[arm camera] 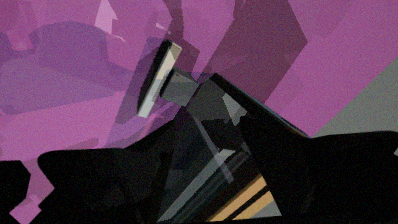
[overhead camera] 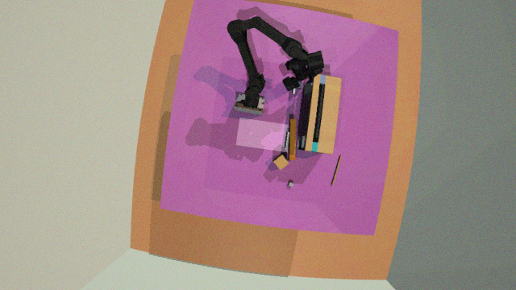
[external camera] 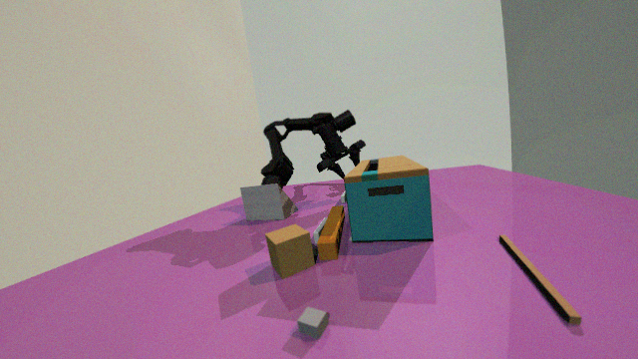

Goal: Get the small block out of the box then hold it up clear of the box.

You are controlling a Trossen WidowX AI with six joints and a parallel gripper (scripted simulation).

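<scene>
Purple table [external camera: 498, 209]: glossy, heavily shadowed.

Box [external camera: 389, 211]: mid-table and upright. It had an orange lid, a teal near end with a dark slot, and its long dark see-through face on the left.

Arm [overhead camera: 246, 52]: folded over from its base at the far left, reaching down to the box's far-left corner.

Gripper [external camera: 341, 162]: low beside that corner, just outside the see-through face. Fingers stood partly apart with nothing between them.

Other items left of and in front of the box:
- grey wedge [external camera: 264, 201]
- orange cube [external camera: 290, 249]
- orange bar [external camera: 331, 231] lying along the box's left side
- thin stick [external camera: 539, 279] well apart on the right
- small grey cube [external camera: 313, 321] loose on the table, nearest of all

Task block: not plainly located. The wrist view showed a small grey piece [arm camera: 181, 88] just past the fingertips, against a pale slab. It might be the block at the far end of the shelf, but I could not tell whether it lay inside or outside the box.

Handling, as judged: a block that size should be light, rigid and flat-faced, and likely to skid on the shiny top if nudged. Once it is out on the table, take it from above across two opposite flat sides, centred, with the fingers low.
</scene>
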